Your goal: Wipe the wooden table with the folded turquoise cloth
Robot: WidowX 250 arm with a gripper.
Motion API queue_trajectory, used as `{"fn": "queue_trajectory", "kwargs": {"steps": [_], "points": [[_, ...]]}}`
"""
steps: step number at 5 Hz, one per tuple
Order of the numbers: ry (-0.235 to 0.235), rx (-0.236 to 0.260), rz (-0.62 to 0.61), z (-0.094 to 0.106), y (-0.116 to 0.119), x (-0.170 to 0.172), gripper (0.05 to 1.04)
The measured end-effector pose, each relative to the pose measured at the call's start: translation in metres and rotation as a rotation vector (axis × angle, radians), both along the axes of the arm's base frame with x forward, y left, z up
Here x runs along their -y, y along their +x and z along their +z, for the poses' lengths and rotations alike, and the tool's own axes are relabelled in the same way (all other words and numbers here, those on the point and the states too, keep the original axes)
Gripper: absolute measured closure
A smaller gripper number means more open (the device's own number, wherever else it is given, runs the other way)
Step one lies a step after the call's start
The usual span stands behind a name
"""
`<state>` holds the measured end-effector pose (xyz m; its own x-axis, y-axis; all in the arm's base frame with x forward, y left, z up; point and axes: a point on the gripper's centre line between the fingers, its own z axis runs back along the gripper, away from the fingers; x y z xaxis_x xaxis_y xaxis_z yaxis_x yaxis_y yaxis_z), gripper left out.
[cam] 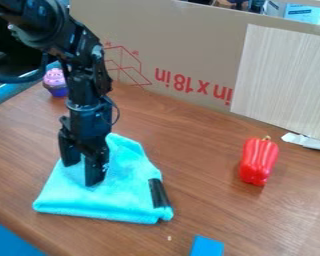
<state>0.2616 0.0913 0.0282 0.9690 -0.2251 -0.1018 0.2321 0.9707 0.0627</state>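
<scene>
A bright turquoise, soft-looking fabric cloth (119, 199) lies on the brown wood-look counter (196, 132), left of the view's centre. It is folded into a rough four-sided shape, wider along its near edge and narrowing toward the far end. Its surface is gently rumpled, its near edge thick and rounded. A short, dark, narrow object (159, 193) rests along its right side.

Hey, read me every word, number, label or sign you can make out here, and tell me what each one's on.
"in x 18in": red, upside down, on the cardboard.
Small red marks around the line drawing on the cardboard: too small to read.
Blue-and-white box, top right: any print is too small to read.
</scene>
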Motion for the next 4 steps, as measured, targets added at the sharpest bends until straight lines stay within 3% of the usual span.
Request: {"fn": "queue_trajectory", "kwargs": {"steps": [1,2,4], "points": [[0.012,0.044,0.048,0.004,0.022,-0.006,0.082],[0.010,0.040,0.142,-0.002,0.052,-0.017,0.082],[0.011,0.090,0.250,0.003,0.094,-0.028,0.082]]}}
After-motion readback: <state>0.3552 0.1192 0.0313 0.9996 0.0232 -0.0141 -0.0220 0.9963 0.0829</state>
